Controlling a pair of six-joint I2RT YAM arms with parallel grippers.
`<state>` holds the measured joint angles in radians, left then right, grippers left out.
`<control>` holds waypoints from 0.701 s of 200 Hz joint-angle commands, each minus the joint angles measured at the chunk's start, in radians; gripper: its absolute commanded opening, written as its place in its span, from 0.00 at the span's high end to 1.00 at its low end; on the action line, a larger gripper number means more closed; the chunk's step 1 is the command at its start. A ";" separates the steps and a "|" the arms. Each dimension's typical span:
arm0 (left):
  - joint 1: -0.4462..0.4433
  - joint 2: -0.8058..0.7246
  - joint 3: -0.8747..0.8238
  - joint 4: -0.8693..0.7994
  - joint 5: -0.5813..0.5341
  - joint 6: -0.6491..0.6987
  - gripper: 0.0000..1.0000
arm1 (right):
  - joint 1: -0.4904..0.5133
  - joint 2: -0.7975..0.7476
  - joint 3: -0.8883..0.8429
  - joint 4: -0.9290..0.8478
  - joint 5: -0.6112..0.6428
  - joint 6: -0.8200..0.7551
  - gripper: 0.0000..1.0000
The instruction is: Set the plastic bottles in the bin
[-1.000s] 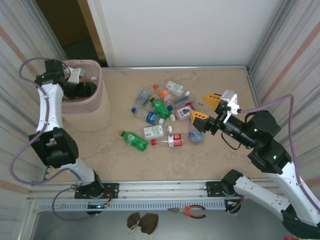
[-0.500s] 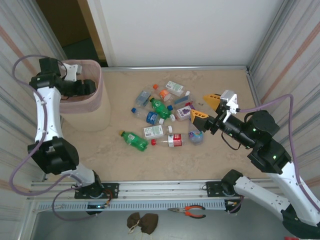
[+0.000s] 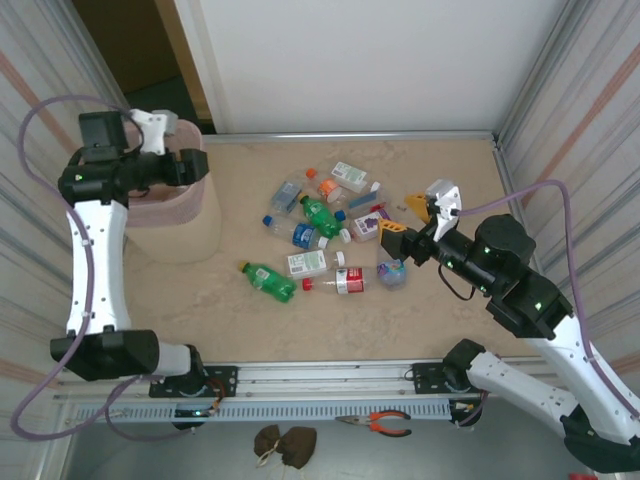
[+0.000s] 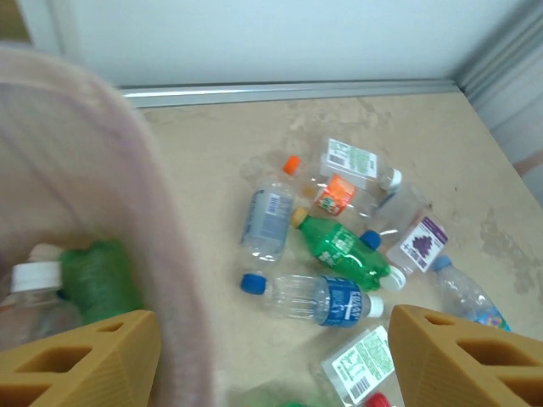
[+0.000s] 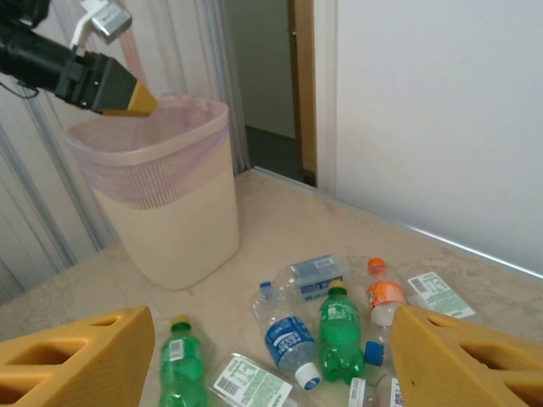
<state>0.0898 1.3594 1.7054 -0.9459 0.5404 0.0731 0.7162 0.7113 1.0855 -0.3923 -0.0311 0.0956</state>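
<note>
Over the rim of the bin (image 3: 175, 228), on the side facing the loose bottles, the left gripper (image 3: 186, 166) hangs with its jaws wide and nothing between them. Left wrist view agrees: its orange fingers (image 4: 93, 356) stand far apart, one on the inner side of the bin wall (image 4: 136, 186), the other outside it over the table (image 3: 240, 320). Inside the bin lie a green bottle (image 4: 97, 280) and, just beside it, a clear bottle with a white cap (image 4: 34, 278).

Well apart from the bin, the plastic bottles (image 3: 330, 230) lie on their sides in a loose cluster on the table. Nearest the bin is a yellow-capped green bottle (image 3: 268, 281), alone between bin and cluster. Farther from the bin are a second green bottle (image 3: 320, 215), a blue-labelled bottle (image 3: 300, 235) and a red-labelled bottle (image 3: 345, 282).

At the cluster's edge farthest from the bin, the right gripper (image 3: 405, 219) hovers, jaws wide, holding nothing. Right wrist view: its fingers (image 5: 76, 356) frame the bottles, with the bin (image 5: 170, 212) beyond them and the left gripper (image 5: 119, 93) at its rim.
</note>
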 commanded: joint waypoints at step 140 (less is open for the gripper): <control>-0.559 -0.317 -0.847 0.502 -0.348 -0.631 0.28 | -0.012 0.007 -0.041 -0.035 0.031 0.000 0.28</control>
<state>-0.4713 1.1023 0.9676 -0.6163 0.2405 -0.3393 0.7128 0.7193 1.0603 -0.4141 -0.0002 0.0956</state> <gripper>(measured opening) 0.714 0.724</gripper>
